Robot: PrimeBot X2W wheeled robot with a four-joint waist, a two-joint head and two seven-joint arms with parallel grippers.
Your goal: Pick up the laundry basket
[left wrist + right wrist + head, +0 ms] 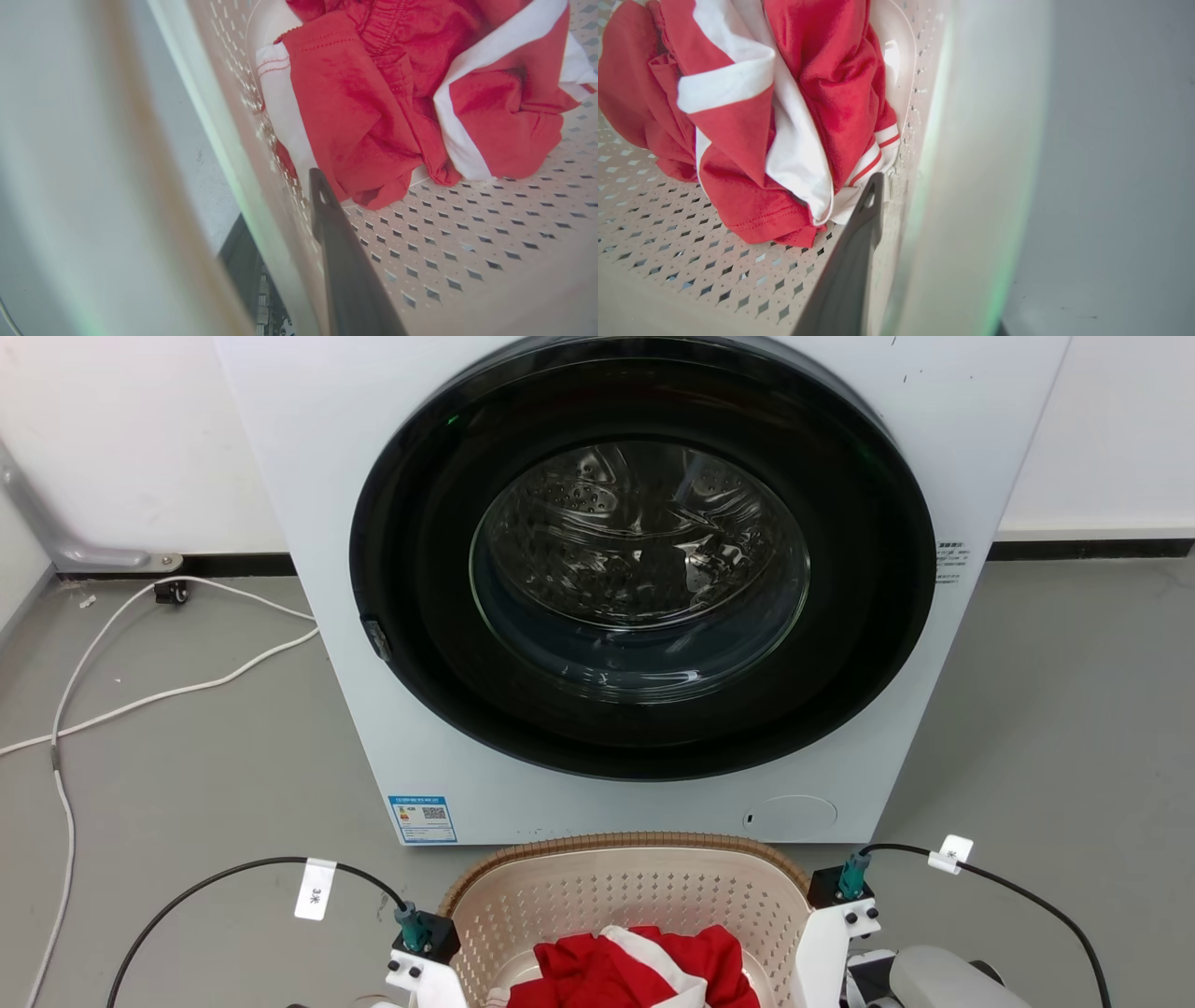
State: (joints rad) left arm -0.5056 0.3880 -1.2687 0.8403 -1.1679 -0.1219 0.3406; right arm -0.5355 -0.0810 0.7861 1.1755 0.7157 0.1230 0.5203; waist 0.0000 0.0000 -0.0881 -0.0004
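Two arms flank the basket [624, 843], which sits low at the foot of the washer [644, 588], just before its closed door, with a red and white garment [644, 971] bundled inside. Each wrist hangs over one side, the left jaws at the left wall and the right jaws at the right wall. Seen along the left arm, one dark finger [341, 261] runs down inside the perforated wall, close against it. A dark shape that I take for its mate lies on the outer side, so the wall stands between them. The right arm mirrors this: one finger [850, 270] lies inside against the wall, near the garment's hem, while the blurred rim covers whatever is outside. Whether either pair of jaws is clenched on the wall or merely astride it I cannot tell, since the rim is too close and too blurred. The basket's base is hidden, so I cannot say whether it rests on the floor [215, 756] or is a little off it. My reading is that the grasp is the step in hand, with the lift to come. That lift calls for both pairs pinched firmly on the walls, then both arms raised together and level, so the basket neither tips nor twists free, and clear of the washer front.
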